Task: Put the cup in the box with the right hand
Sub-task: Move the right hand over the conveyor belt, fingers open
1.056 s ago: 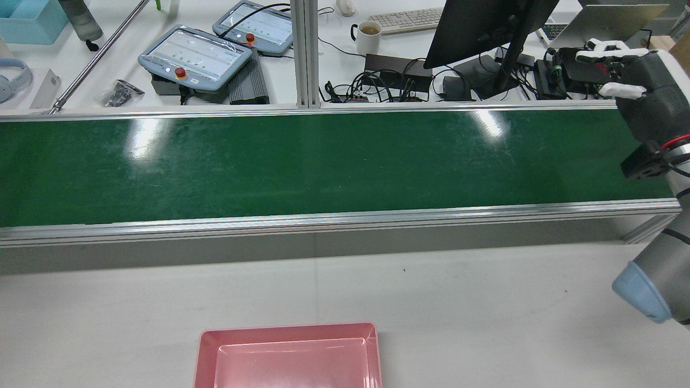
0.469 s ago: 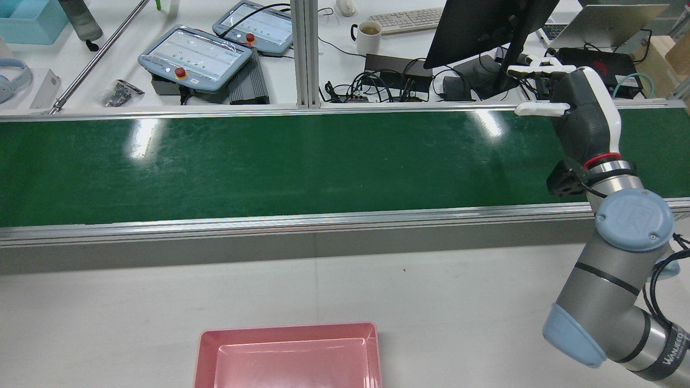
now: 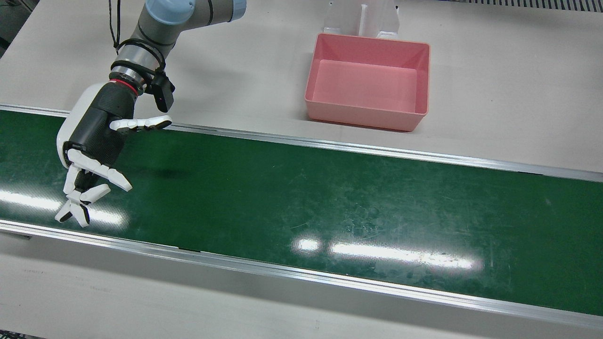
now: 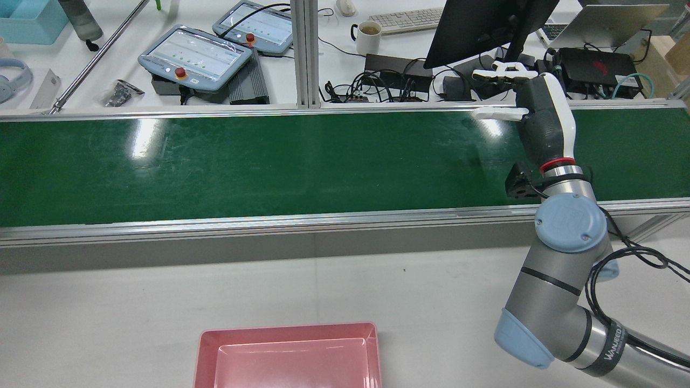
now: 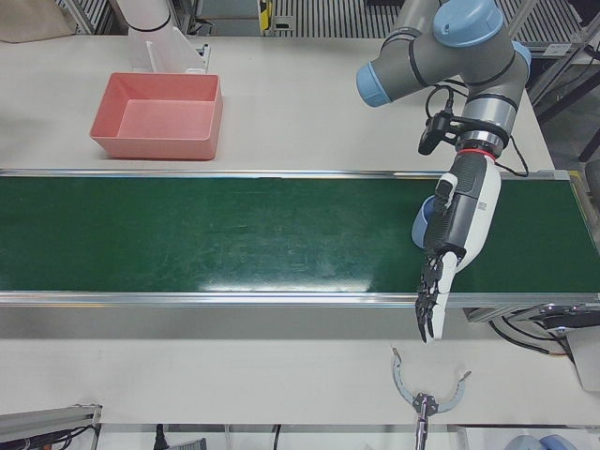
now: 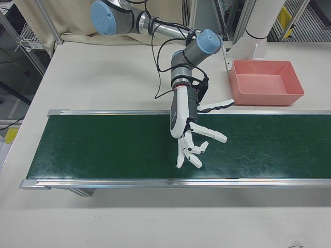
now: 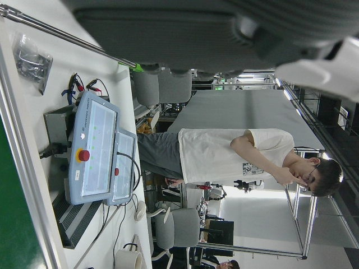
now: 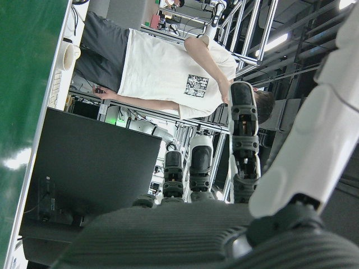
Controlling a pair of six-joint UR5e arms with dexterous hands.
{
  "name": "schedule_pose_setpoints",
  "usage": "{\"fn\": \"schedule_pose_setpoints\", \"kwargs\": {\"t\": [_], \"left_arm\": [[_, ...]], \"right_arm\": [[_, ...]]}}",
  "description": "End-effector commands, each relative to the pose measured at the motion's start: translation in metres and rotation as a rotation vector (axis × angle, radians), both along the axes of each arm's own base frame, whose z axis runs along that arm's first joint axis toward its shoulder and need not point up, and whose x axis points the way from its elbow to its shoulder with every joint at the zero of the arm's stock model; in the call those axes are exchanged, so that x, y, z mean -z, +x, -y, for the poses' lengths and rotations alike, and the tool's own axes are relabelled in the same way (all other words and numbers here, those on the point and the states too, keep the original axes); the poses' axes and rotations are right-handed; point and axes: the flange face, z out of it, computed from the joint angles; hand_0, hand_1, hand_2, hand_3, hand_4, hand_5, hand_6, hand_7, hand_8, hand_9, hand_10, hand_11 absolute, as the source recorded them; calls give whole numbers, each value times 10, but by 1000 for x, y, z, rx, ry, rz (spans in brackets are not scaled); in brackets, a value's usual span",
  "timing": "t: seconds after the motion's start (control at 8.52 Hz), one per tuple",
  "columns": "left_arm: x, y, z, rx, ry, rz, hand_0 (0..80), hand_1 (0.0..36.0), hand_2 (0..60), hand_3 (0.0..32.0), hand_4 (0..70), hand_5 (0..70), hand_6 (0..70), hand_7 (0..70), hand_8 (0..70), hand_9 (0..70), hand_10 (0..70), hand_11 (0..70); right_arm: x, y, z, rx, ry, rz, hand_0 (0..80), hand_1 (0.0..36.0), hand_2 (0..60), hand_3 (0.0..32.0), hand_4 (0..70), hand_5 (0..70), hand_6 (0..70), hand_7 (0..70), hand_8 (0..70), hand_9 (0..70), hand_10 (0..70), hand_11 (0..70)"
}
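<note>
Blue cup partly visible on belt; belt [image 3: 330, 197] otherwise bare. Right hand [image 3: 96, 141] hovers over belt near its end, fingers [image 3: 101, 170] spread, holding nothing, likely staged to meet incoming cup. Box [image 3: 370, 82] empty on table beside belt, well apart from hand. Left hand's fingers unseen: state unclear.

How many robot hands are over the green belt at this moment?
1. The right hand hangs open above the green belt, holding nothing. The left hand appears in no view; only its own camera shows fingers.
</note>
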Motion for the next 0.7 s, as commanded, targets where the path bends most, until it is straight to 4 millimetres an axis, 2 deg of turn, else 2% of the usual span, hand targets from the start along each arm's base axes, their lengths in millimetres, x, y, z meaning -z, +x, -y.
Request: {"fn": "schedule_pose_setpoints", "kwargs": {"t": [0.0,0.35,0.59], "left_arm": [[1,0,0,0,1,0,0,0,0,0,0,0,0,0,0,0,0,0],[-1,0,0,0,-1,0,0,0,0,0,0,0,0,0,0,0,0,0],[-1,0,1,0,1,0,0,0,0,0,0,0,0,0,0,0,0,0]], "right_arm": [[16,-15,15,-35,5,13,503,11,0,0,700,6,149,700,82,244,1,0],[5,-15,15,-36,-9,-3,507,14,0,0,700,5,166,700,89,267,0,0],[-27,-27,24,-25,-43,20,501,7,0,0,700,4,165,700,92,270,6,6]]}}
